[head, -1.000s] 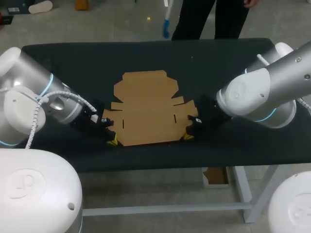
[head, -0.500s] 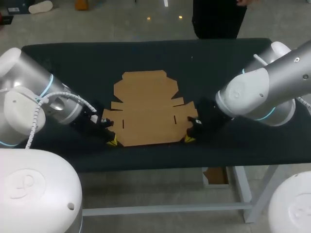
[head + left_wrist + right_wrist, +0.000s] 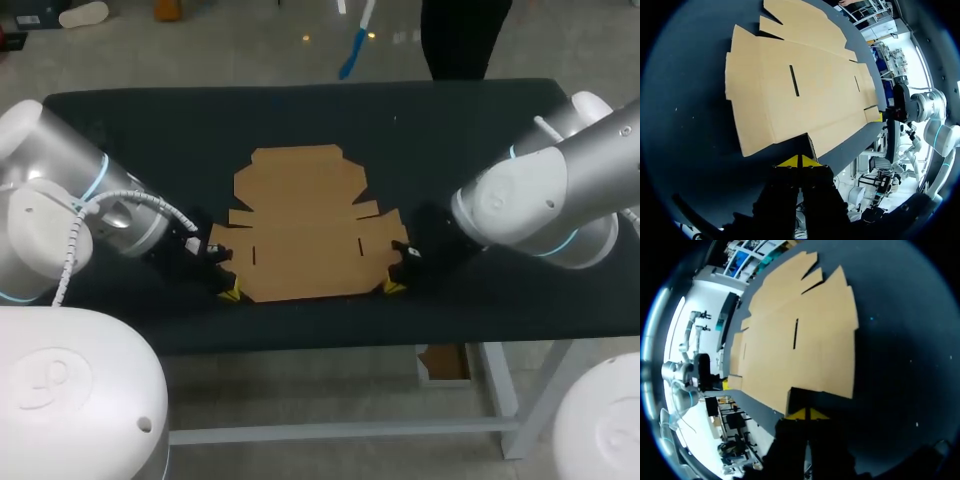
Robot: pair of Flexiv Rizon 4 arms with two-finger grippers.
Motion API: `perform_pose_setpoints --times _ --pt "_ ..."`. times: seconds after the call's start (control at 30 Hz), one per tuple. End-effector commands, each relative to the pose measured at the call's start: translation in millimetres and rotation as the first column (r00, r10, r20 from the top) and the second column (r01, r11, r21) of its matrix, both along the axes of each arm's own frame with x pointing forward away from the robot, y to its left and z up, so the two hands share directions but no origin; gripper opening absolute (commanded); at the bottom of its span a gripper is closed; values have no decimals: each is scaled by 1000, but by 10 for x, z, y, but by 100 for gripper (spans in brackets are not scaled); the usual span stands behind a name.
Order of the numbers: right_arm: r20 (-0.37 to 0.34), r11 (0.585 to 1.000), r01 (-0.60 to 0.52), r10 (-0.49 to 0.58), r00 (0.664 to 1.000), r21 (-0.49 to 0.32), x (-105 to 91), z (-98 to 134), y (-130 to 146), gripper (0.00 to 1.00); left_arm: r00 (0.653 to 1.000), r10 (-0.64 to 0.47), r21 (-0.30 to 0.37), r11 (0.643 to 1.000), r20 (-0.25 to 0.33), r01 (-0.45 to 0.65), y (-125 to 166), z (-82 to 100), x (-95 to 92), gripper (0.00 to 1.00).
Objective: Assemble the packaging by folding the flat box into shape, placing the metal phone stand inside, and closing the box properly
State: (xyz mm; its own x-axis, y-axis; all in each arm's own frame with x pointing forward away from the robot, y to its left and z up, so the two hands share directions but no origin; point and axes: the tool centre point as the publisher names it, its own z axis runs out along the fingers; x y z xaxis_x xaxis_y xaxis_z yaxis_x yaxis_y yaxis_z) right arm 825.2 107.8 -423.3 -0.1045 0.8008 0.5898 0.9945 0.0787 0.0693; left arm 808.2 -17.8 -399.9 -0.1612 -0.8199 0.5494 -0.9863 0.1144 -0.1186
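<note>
The black table (image 3: 480,120) carries the flat box (image 3: 305,235), a cut cardboard sheet lying fully unfolded. Its widest panel is nearest the robot and the narrower lid flaps are at the far end. The metal phone stand shows in none of the views.

The sheet's near edge runs crosswise from one gripper to the other, and the rest stretches away ahead of both. The two arms are equally close, each to its own near corner, so neither has the advantage.

The left arm (image 3: 60,200) comes in low from its side and slopes down towards the table. The right arm (image 3: 550,200) mirrors it from the other side.

The left gripper (image 3: 799,161) sits at the tabletop with its yellow tips pressed together and nothing visible between them. The cardboard edge is just ahead of the tips, touching or nearly so, and the slotted panel lies beyond. The right gripper (image 3: 809,413) is likewise closed tip to tip. It points at the opposite near corner, with the edge just ahead of it.

By my judgement the coming move turns on that edge. With both pairs of tips low and level with it, the likely next step is to slip under the near panel and raise it along its crease.
</note>
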Motion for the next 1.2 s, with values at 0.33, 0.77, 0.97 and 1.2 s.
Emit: perform_pose_setpoints --times 0.33,0.77,0.97,1.2 --pt "36 998 15 -17 999 60 47 42 -75 0 1000 -5 5 1000 -5 5 -12 0 16 0" --pt "62 998 2 -6 998 68 86 101 -31 0 1000 -11 13 1000 -4 11 -32 13 36 0" --pt "67 998 -7 2 998 67 122 118 8 0 1000 -17 15 1000 -1 17 -51 21 37 0" --pt "66 998 -23 18 998 66 164 117 56 0 1000 -20 14 1000 -6 20 -60 11 44 0"
